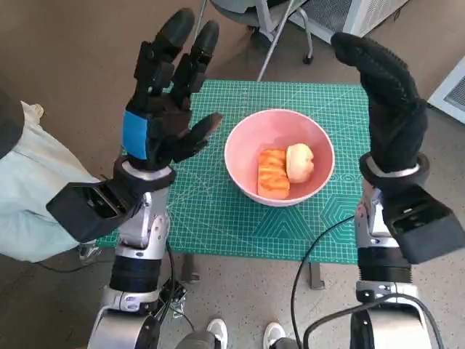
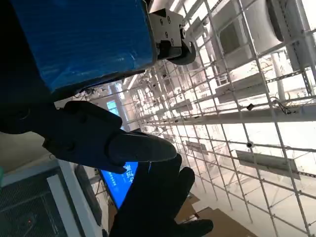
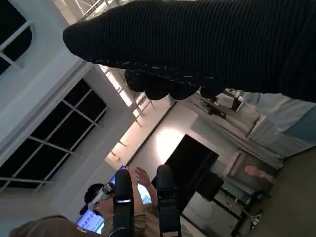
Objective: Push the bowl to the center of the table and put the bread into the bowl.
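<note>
A pink bowl (image 1: pixel 247 138) stands near the middle of the green mat (image 1: pixel 211 211) in the head view. Inside it lie an orange piece of bread (image 1: pixel 272 173) and a pale round bun (image 1: pixel 299 161). My left hand (image 1: pixel 163 102) is raised to the left of the bowl, fingers spread and pointing up, holding nothing. My right hand (image 1: pixel 389 109) is raised to the right of the bowl, also empty with fingers up. The left wrist view shows the blue-taped hand (image 2: pixel 84 44) against a ceiling grid; the right wrist view shows the glove (image 3: pixel 197 44) and the room.
The mat covers a small table (image 1: pixel 312 273) with floor all round. A chair base (image 1: pixel 280 33) and a white unit (image 1: pixel 363 14) stand beyond the far edge. A person's pale sleeve (image 1: pixel 29 189) is at the left; shoes (image 1: pixel 243 334) show below. A person wearing a headset (image 3: pixel 106 200) appears in the right wrist view.
</note>
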### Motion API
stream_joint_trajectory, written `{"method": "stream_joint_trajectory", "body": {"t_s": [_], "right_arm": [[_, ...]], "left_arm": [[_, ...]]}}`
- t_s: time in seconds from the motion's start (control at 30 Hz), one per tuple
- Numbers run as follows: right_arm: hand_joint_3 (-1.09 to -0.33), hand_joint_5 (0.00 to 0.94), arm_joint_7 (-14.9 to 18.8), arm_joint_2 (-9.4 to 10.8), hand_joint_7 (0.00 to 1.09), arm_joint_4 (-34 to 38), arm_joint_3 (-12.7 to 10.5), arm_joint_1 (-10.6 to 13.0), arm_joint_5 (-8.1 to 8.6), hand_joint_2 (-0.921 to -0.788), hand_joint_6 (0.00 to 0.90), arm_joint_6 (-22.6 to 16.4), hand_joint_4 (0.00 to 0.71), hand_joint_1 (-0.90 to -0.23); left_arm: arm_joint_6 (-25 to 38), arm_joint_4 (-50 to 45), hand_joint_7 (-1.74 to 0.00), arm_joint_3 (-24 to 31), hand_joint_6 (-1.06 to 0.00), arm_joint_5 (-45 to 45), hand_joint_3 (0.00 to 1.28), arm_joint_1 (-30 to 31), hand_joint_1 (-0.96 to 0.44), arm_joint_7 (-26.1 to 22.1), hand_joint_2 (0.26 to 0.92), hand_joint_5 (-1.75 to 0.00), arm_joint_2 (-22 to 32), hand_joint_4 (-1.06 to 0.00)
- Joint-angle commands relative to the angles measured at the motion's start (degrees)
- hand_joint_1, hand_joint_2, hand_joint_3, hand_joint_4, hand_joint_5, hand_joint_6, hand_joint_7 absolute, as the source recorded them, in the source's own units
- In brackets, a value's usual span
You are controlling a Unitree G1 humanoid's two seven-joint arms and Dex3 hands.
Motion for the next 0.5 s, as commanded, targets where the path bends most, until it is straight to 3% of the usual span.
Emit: {"method": "stream_joint_trajectory", "body": {"t_s": [0.03, 0.5], "right_arm": [[-0.728, 0.001, -0.2, 0.1, 0.75, -0.8, 0.3, 0.8, 0.25, -0.921, 0.011, 1.3, 0.307, -0.516], [-0.723, 0.005, 0.3, 0.4, 0.75, -1.4, 0.3, 1.7, 1.54, -0.921, 0.031, 3.4, 0.315, -0.541]], "left_arm": [[0.6, 0.3, -0.45, 0.4, -0.14, -0.3, 0.25, -0.4, -0.5, 0.0, 0.921, -0.01, -0.3, -0.26], [3.3, -0.8, -0.48, 0.1, -0.18, 1.3, 0.25, -0.7, -0.49, 1.4, 0.921, -0.01, -0.3, -0.27]]}}
